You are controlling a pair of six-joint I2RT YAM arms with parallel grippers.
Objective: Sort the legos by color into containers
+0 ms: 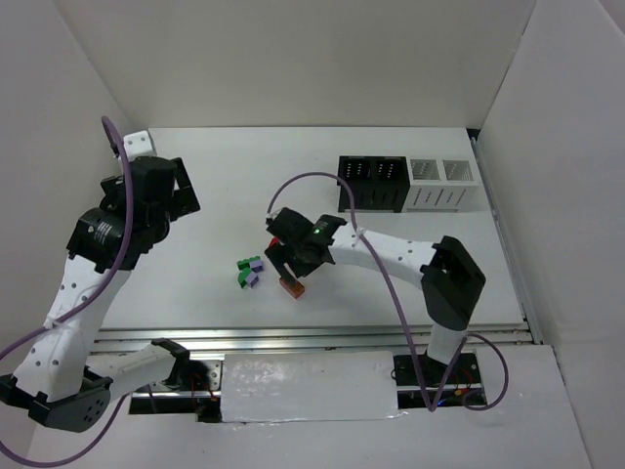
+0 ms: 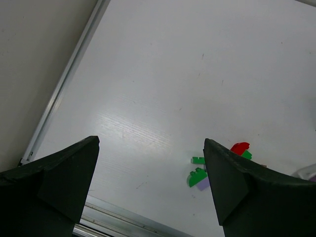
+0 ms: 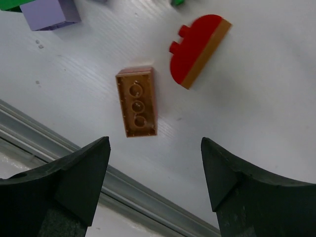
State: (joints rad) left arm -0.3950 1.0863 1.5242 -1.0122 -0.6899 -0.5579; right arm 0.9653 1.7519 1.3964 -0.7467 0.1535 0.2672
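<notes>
Legos, red, green, purple, brown-orange

My left arm rises from its base at the near left corner, doubles back on itself and carries my left gripper high, off to the left side. Its two black fingers stand spread wide apart. My right arm comes up from its base at the near right, bends at the black elbow and stretches its white forearm leftward toward the middle. There my right gripper hangs low and points down, its jaws parted with open space between them.
</notes>
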